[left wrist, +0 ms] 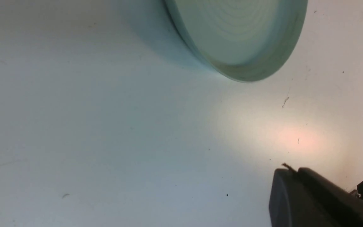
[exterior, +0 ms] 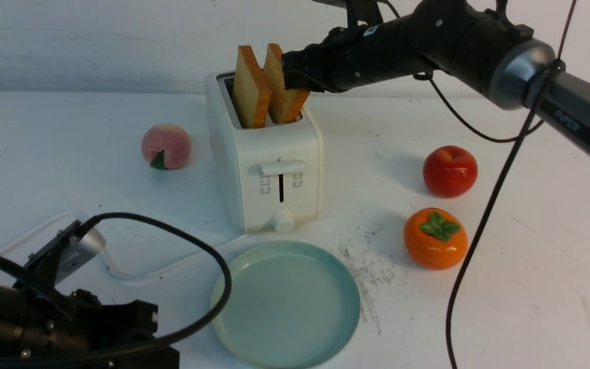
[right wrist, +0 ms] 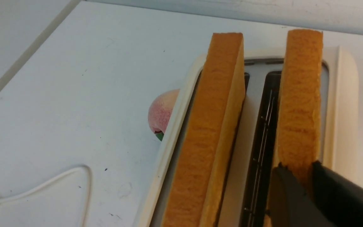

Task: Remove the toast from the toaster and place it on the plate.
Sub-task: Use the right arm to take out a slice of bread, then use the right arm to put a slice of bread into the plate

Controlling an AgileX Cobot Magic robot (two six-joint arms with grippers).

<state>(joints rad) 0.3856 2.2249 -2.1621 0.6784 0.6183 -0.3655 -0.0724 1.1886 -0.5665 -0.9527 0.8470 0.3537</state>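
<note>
The white toaster (exterior: 269, 169) stands mid-table with two golden toast slices leaning out of its slots. My right gripper (exterior: 292, 77) reaches in from the right and is shut on the right-hand toast (exterior: 280, 87). In the right wrist view its black fingers (right wrist: 287, 189) pinch that slice (right wrist: 299, 104) by its near edge, on both faces. The other slice (exterior: 250, 89) stands free in the left slot. In front of the toaster lies the pale blue-green plate (exterior: 285, 302), with nothing on it. My left gripper (left wrist: 290, 171) hangs shut and holds nothing, low over the table near the plate's rim (left wrist: 241, 72).
A peach (exterior: 166, 145) sits left of the toaster. A red apple (exterior: 449, 170) and an orange persimmon (exterior: 435, 238) sit to its right. The toaster's white cord (exterior: 136, 271) loops across the table front left. Dark smudges (exterior: 369, 266) mark the surface beside the plate.
</note>
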